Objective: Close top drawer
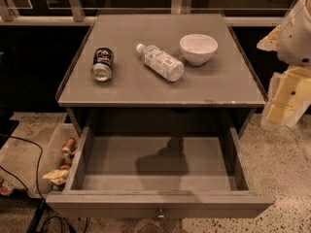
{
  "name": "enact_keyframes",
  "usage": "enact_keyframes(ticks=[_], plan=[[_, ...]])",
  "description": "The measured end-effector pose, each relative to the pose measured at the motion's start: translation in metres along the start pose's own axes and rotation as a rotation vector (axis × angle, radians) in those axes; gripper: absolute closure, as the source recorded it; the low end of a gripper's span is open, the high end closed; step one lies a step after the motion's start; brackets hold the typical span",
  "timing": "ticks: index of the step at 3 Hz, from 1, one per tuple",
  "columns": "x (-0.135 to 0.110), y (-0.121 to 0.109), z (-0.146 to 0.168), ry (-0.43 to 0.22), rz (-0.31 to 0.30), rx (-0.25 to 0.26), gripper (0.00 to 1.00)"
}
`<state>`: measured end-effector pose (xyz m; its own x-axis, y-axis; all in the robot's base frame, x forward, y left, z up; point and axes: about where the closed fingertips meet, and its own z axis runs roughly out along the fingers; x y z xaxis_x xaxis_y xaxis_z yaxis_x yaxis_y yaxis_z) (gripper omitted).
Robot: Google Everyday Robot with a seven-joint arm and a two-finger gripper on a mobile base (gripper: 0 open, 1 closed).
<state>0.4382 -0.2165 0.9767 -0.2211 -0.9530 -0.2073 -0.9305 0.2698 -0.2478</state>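
Observation:
The top drawer [146, 205] is pulled far out toward me from the grey cabinet. Its grey box interior holds nothing, only a shadow. The plain front faces me along the bottom, with a small round metal knob [159, 212] at its middle. My arm comes in at the right edge, white above and cream-yellow below. My gripper [285, 101] hangs to the right of the cabinet, higher than its top and well apart from the drawer.
On the cabinet top [228, 81] lie a can [102, 63] on its side, a plastic bottle [160, 62] on its side, and a white bowl [198, 48] upright. A bin of snacks [56, 166] stands on the floor at left, with cables [36, 178] beside it.

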Motion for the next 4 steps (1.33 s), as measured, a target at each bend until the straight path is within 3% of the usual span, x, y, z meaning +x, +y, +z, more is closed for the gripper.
enact_keyframes(ticks=[2, 3, 4], plan=[[0.006, 0.011, -0.001, -0.022, -0.035, 0.008, 0.00], [0.020, 0.037, 0.008, -0.081, -0.076, 0.008, 0.00], [0.036, 0.072, 0.028, -0.132, -0.101, -0.009, 0.18]])
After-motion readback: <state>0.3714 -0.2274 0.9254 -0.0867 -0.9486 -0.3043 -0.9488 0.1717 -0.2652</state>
